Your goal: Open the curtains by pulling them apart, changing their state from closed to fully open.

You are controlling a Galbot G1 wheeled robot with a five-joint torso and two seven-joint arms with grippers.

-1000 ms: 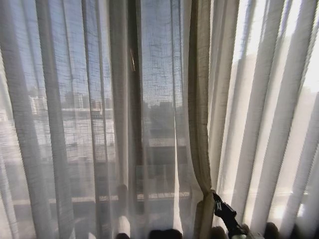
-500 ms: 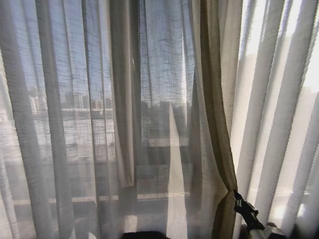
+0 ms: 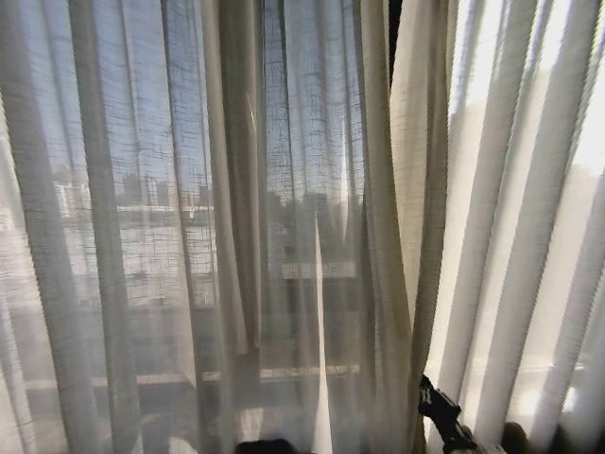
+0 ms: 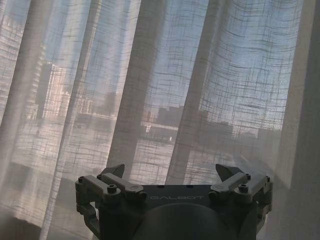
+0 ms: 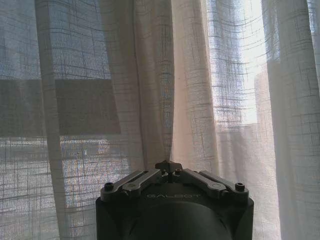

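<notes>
The curtains [image 3: 312, 189] hang in sheer cream pleats across the head view, with a thicker beige hemmed edge [image 3: 421, 236] right of centre. My right gripper [image 3: 427, 390] sits low at the foot of that hem. In the right wrist view the right gripper [image 5: 169, 165] has its fingers pressed together, and a fold of the curtain [image 5: 172, 100] runs down to their tips. My left gripper [image 4: 170, 172] is open, held just short of the left curtain panel [image 4: 165, 85] with nothing between its fingers.
A narrow dark strip of window frame [image 3: 393, 28] shows at the top between the two panels. City buildings and a window ledge show faintly through the fabric. Bright sunlit pleats [image 3: 529, 236] fill the right side.
The right gripper swung right with the hemmed edge, then came back left and lower. The hem now hangs straighter, and a dark gap has opened at the top.
</notes>
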